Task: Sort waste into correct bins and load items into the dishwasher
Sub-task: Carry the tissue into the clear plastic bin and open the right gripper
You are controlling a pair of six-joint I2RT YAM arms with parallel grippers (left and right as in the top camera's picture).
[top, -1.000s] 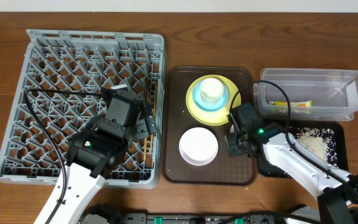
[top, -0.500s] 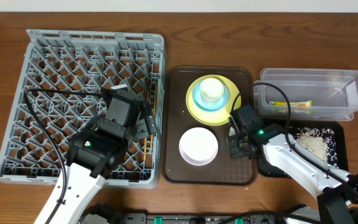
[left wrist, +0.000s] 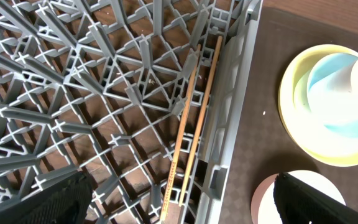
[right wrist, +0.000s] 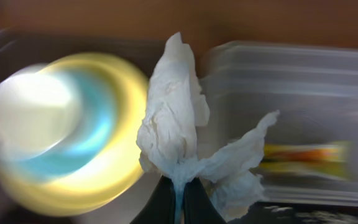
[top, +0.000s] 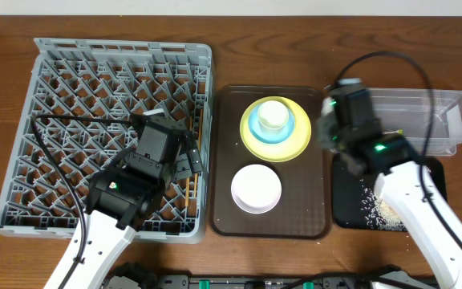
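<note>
My right gripper (right wrist: pixel 179 193) is shut on the crumpled white napkin (right wrist: pixel 173 118), held in the air between the yellow plate (top: pixel 293 143) and the clear tub (top: pixel 423 104). In the overhead view the right gripper (top: pixel 333 128) is blurred. The tub holds the green-yellow sachet (top: pixel 387 134). Rice scraps (top: pixel 383 209) lie in the black tray (top: pixel 347 209). A blue bowl (top: pixel 257 128) with a white cup (top: pixel 273 115) in it stands on the plate. My left gripper (left wrist: pixel 179 205) hangs open over the grey dish rack (top: pixel 22 120), above the chopsticks (left wrist: pixel 191 124).
A white bowl (top: pixel 256 188) sits at the front of the brown serving tray (top: pixel 227 217), which lies between the rack and the bins. The rack's right wall (left wrist: pixel 232 112) runs beside the chopsticks. A black cable (top: pixel 391 58) arcs over the tub.
My right gripper shut on the napkin at the serving tray's right side and lifted it toward the back, next to the clear tub. The left arm has not moved.
</note>
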